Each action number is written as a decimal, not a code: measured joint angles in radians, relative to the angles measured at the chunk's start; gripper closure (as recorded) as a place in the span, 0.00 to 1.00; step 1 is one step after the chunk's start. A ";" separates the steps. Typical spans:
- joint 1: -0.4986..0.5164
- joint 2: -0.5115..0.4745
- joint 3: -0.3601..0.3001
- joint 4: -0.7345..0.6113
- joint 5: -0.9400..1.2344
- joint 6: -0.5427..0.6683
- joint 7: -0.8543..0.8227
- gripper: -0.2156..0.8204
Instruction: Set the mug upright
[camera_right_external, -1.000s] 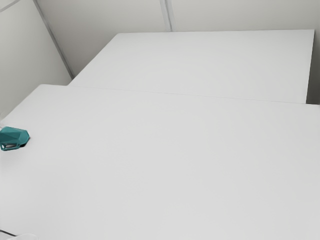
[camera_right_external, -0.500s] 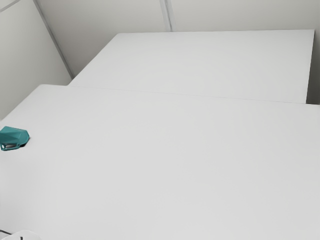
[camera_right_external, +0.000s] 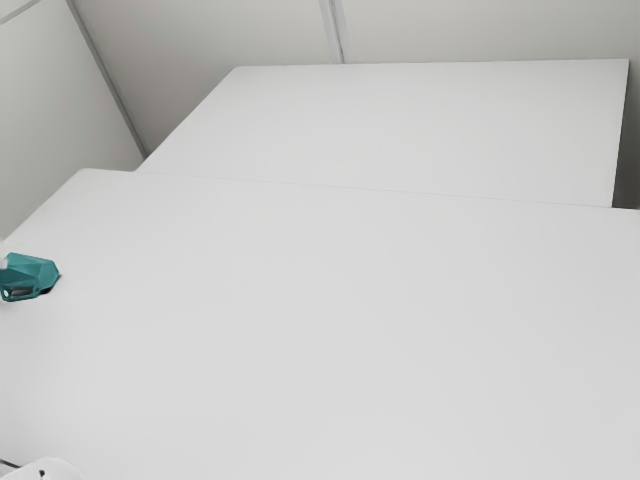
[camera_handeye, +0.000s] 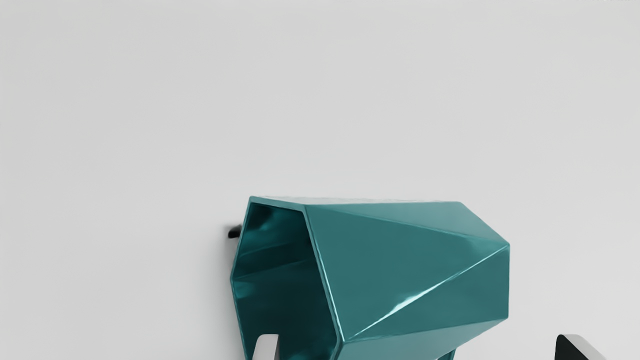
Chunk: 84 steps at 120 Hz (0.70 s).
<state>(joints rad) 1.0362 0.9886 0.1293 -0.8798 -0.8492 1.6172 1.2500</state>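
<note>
Now your white arm link (camera_right_external: 45, 470) intrudes farther; the mug (camera_handeye: 405, 270) still lies sideways, unrighted, your gripper (camera_handeye: 420, 345) spread wide.

Teal faceted mug (camera_right_external: 34, 272) on its side on white bench (camera_right_external: 340, 330), near the edge at the exterior view's left; handle (camera_right_external: 18, 299) toward the near edge (second white table (camera_right_external: 400, 130) beyond far edge).

From here I can't tell what sort of room this is: pale walls (camera_right_external: 480, 30), grey strips (camera_right_external: 335, 30), white table (camera_right_external: 350, 330).
</note>
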 joint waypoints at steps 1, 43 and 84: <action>0.000 0.002 0.000 0.001 -0.003 0.001 0.002 0.21; 0.003 0.021 -0.022 -0.026 -0.111 0.009 0.068 0.21; 0.007 0.012 -0.025 -0.079 -0.149 0.001 0.102 0.21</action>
<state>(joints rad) 1.0432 1.0008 0.1038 -0.9589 -0.9982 1.6183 1.3518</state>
